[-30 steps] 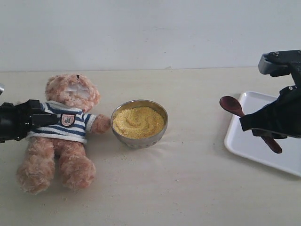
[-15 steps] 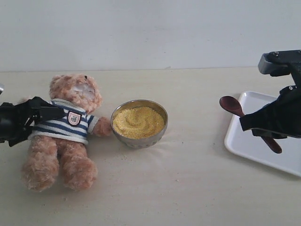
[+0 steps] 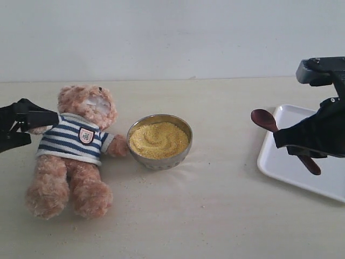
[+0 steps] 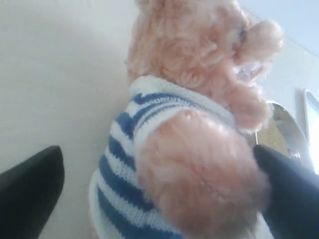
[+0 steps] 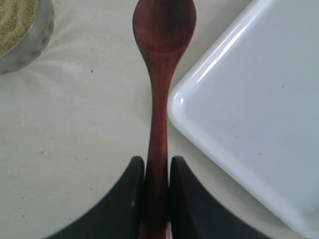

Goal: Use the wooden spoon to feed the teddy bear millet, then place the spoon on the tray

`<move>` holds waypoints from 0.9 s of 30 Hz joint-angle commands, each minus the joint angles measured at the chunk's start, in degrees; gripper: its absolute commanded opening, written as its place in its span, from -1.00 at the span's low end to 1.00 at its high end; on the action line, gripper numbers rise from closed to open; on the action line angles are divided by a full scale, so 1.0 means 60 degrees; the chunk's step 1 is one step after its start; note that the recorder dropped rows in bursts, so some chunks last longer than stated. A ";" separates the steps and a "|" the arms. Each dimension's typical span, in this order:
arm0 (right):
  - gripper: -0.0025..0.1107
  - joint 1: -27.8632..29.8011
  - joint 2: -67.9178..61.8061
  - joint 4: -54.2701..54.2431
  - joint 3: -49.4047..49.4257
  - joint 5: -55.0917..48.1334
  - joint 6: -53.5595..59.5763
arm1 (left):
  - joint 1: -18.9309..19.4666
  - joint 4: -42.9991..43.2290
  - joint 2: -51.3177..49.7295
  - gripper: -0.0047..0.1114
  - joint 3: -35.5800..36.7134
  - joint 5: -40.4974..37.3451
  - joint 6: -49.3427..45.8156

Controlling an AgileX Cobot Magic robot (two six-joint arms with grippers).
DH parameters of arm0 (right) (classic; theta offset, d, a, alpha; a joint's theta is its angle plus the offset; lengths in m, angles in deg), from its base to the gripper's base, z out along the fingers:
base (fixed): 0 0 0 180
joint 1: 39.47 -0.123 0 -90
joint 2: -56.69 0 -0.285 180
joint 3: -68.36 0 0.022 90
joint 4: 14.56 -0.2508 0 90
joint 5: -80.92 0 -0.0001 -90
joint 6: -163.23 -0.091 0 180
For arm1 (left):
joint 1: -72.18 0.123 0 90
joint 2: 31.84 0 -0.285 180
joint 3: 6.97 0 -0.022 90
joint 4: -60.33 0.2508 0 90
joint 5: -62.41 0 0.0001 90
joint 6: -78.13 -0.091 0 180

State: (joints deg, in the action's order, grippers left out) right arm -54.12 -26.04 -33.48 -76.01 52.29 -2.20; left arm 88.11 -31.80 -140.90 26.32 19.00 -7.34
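Observation:
The teddy bear (image 3: 73,156) lies on its back at the left, in a striped shirt. My left gripper (image 3: 27,128) stands open at the bear's shoulder. In the left wrist view the bear (image 4: 189,64) fills the picture, its arm between the wide-apart fingers (image 4: 30,191) with no grip on it. The millet (image 3: 159,140) fills a metal bowl (image 3: 161,162) beside the bear's paw. My right gripper (image 3: 299,145) is shut on the wooden spoon (image 3: 263,118) and holds it in the air over the near-left corner of the tray (image 3: 291,172). The spoon's bowl (image 5: 163,27) looks bare.
A pale wall runs along the back of the beige table. A few stray millet grains lie on the table around the bowl. The right wrist view shows the bowl's edge (image 5: 35,37) and the tray's rounded corner (image 5: 259,114).
My left gripper has opened, let go of the bear and drawn back to the left. The bear has shifted slightly to the right. The right gripper and spoon have stayed put.

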 commanded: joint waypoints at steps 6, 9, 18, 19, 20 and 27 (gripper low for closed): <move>-0.96 0.0060 0.0061 -0.0708 0.0045 0.0000 0.0709 | 0.0295 0.3274 0.1618 0.64 -0.0013 -0.0074 0.2760; -0.96 0.0060 0.0061 -0.0747 0.0045 -0.0018 0.0735 | 0.0295 0.4008 0.2012 0.40 -0.0013 0.0007 0.3591; -0.96 0.0060 0.0061 -0.0765 0.0045 -0.0013 0.0735 | 0.0295 0.4281 0.3308 -0.83 -0.0013 0.1131 0.5592; -0.96 0.0060 0.0061 -0.0765 0.0045 -0.0013 0.0735 | 0.0295 0.4251 0.3492 -0.83 -0.0013 0.1490 0.5949; -0.96 0.0060 0.0061 -0.0765 0.0045 -0.0013 0.0735 | 0.0295 0.4251 0.3690 -0.83 -0.0013 0.1903 0.6377; -0.96 0.0060 0.0061 -0.0765 0.0045 -0.0013 0.0735 | 0.0295 0.4178 0.5521 -0.83 0.0342 0.6041 1.0245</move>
State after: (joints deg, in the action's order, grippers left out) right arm -54.12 -26.04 -37.79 -76.01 52.19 2.02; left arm 89.70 -5.67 -111.93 27.14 44.87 45.47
